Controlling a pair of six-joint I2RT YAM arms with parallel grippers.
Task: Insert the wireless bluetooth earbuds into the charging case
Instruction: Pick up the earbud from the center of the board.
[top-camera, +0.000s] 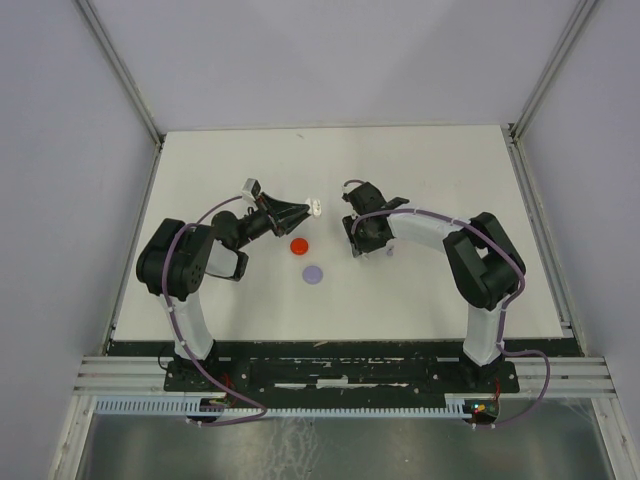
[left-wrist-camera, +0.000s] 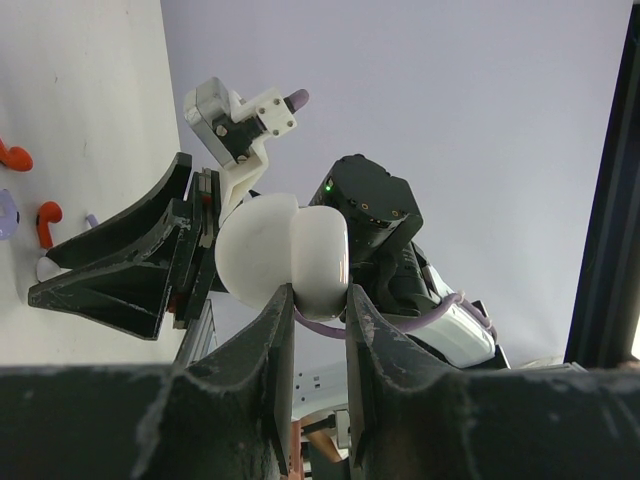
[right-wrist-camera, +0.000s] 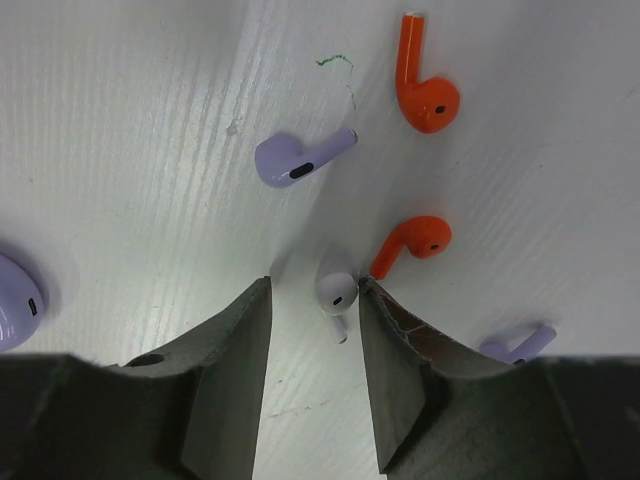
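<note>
The left pincer (top-camera: 303, 211) sits left of centre, raised off the surface (top-camera: 430, 170), with the charging case (left-wrist-camera: 285, 250) between its fingers (left-wrist-camera: 275, 370). Near of it, between the two arms, lie two discs: the farther disc (top-camera: 298, 245), then the nearer disc (top-camera: 314, 273) slightly to its right. Right of them the right pincer (right-wrist-camera: 315, 287) reaches down among the earbuds (right-wrist-camera: 300, 160). One earbud (right-wrist-camera: 337, 289) lies between its fingertips (right-wrist-camera: 250, 315), another just beside one fingertip, two beyond, and a fifth partly behind that finger.

free: bare table (right-wrist-camera: 150, 150) between white earbud (right-wrist-camera: 337, 290) and purple case (right-wrist-camera: 15, 300) | obstacles: red earbud (right-wrist-camera: 412, 245) just beside white, purple earbud (right-wrist-camera: 300, 160) ahead
</note>
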